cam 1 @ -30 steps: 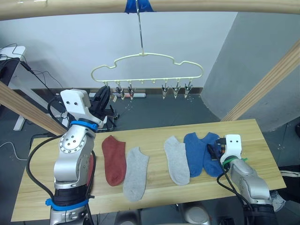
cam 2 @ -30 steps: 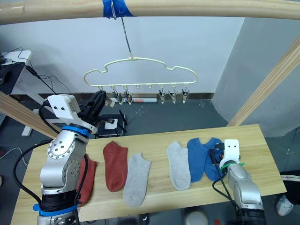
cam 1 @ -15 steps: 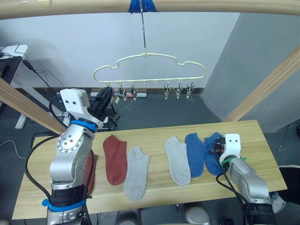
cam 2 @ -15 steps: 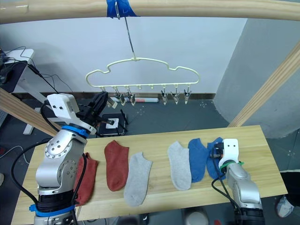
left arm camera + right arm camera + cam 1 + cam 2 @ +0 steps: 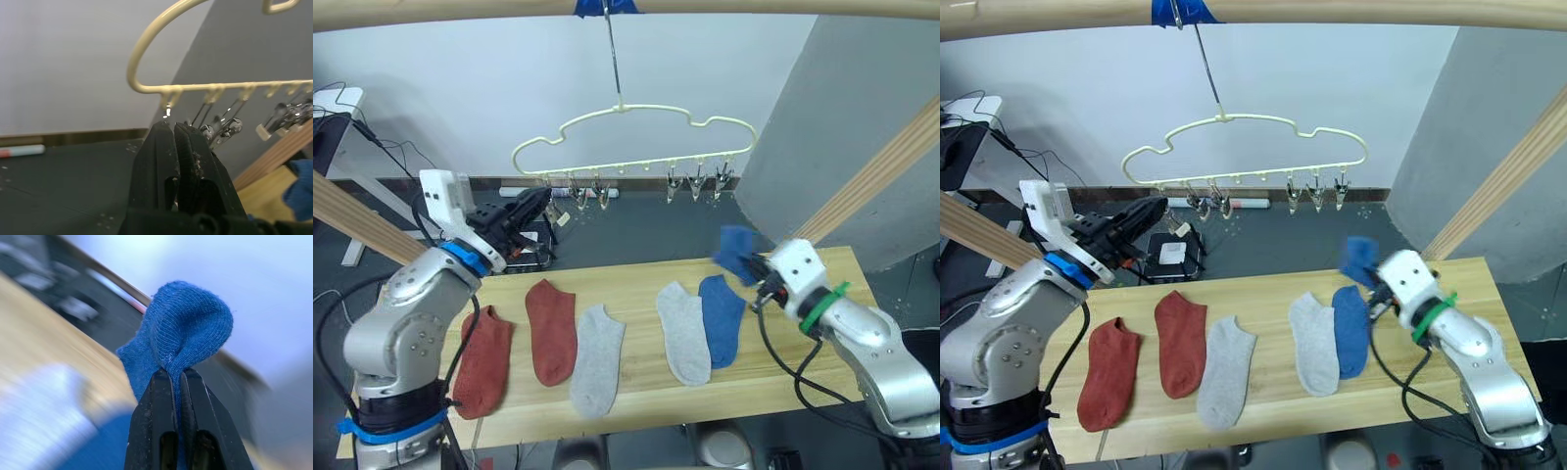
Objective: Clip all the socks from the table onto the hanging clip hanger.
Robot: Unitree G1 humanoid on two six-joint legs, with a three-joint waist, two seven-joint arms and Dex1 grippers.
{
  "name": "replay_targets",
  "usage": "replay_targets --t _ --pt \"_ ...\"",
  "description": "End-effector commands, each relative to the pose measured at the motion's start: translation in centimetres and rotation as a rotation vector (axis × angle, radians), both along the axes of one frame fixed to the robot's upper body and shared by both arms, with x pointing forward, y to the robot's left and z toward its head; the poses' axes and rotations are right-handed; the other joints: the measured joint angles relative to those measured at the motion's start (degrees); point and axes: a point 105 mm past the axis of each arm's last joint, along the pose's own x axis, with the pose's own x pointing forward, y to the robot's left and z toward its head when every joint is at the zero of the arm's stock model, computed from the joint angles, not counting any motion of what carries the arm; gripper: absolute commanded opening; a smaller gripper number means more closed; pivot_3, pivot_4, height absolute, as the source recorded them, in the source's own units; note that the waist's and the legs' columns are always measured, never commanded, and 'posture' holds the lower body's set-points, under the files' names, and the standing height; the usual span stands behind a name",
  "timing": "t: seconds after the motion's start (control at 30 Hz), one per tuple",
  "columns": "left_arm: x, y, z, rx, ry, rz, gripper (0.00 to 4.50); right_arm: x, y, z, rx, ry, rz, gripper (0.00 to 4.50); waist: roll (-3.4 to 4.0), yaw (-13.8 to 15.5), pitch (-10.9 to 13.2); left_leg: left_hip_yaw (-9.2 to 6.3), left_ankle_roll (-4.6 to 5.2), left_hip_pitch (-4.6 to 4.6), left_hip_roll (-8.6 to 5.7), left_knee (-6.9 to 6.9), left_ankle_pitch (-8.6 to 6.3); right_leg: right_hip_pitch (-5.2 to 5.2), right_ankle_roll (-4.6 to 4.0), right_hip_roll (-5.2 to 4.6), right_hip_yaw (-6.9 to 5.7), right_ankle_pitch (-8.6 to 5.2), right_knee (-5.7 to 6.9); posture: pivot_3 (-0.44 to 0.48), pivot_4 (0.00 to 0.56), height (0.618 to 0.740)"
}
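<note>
On the counter (image 5: 636,411) lie five socks; right end effector (image 5: 757,277) pinches a blue sock (image 5: 736,253) at frame right; left end effector (image 5: 540,201) pressed together near the clip hanger (image 5: 636,137).

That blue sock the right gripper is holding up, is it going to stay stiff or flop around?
Probably floppy: the blue sock folds over the right gripper where it is pinched. It looks like soft knit, so likely light and unlikely to slip. Its free end may sway near the clip hanger.
</note>
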Motion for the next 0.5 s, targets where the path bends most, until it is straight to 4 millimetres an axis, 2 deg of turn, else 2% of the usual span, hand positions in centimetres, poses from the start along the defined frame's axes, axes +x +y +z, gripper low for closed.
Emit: replay_targets --t 0.03,0.13,0.3,0.5 --pt "-0.6 0.0 1.2 -0.017 -0.014 -0.028 0.00 -1.7 3.6 -0.1 0.027 0.052 0.207 0.07 -0.07 0.2 0.0 -0.04 0.00 -0.05 0.02 0.00 0.00 0.00 -0.01 -0.04 -0.04 0.00 -0.02 -0.198 0.321 0.740" --pt "-0.7 -0.1 1.0 -0.032 0.008 -0.033 0.00 -1.7 7.4 -0.1 0.084 0.061 0.328 0.07 -0.12 0.1 0.1 -0.21 0.00 -0.12 0.05 0.01 0.00 -0.04 0.00 -0.16 -0.02 0.00 -0.10 -0.197 0.319 0.740" --pt "-1.0 -0.6 0.9 -0.057 0.027 -0.057 0.00 -0.7 12.5 -0.7 0.115 0.049 0.397 0.07 -0.17 0.0 0.1 -0.21 0.00 -0.12 0.09 0.04 0.01 -0.11 0.00 -0.26 0.04 0.00 -0.02 -0.186 0.313 0.740" --pt "-1.2 -0.7 0.9 -0.068 0.036 -0.058 0.00 0.0 14.8 -1.1 0.141 0.037 0.408 0.07 -0.17 0.3 0.1 -0.23 -0.17 -0.17 0.12 0.03 0.10 -0.19 0.00 -0.31 0.01 0.00 0.03 -0.180 0.311 0.740"
